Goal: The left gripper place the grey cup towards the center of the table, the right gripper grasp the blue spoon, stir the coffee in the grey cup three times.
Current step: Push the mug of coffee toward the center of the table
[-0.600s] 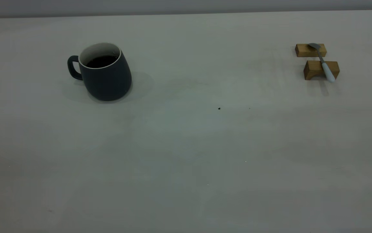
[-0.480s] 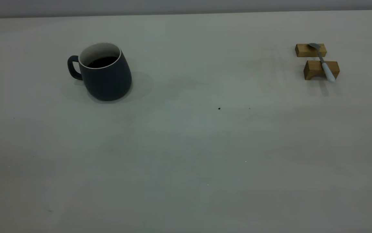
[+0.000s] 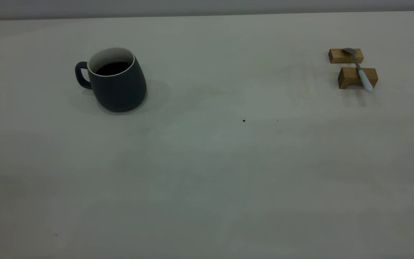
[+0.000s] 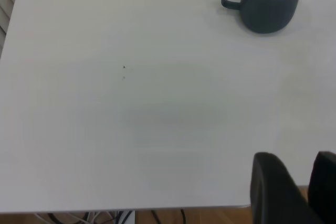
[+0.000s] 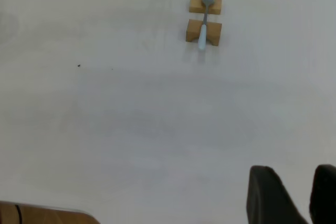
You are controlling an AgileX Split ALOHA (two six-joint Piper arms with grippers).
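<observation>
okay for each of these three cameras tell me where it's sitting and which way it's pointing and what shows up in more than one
Exterior view: outside the rig, looking down across the table at the grey cup and blue spoon; no arm shows.
Left wrist view: on the left arm, back near the table edge, facing the grey cup; the left end effector shows.
Right wrist view: on the right arm, facing the blue spoon on its wooden blocks; the right end effector shows.
Shared: cup, exterior and left wrist; spoon, exterior and right wrist.

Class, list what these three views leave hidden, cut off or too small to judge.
- Left gripper: cut off by the left wrist view's edge; absent from the exterior view.
- Right gripper: likewise cut off in the right wrist view.
- Coffee: its depth is hidden by the cup wall.
- Spoon: too small to tell how its bowl sits on the far block.
</observation>
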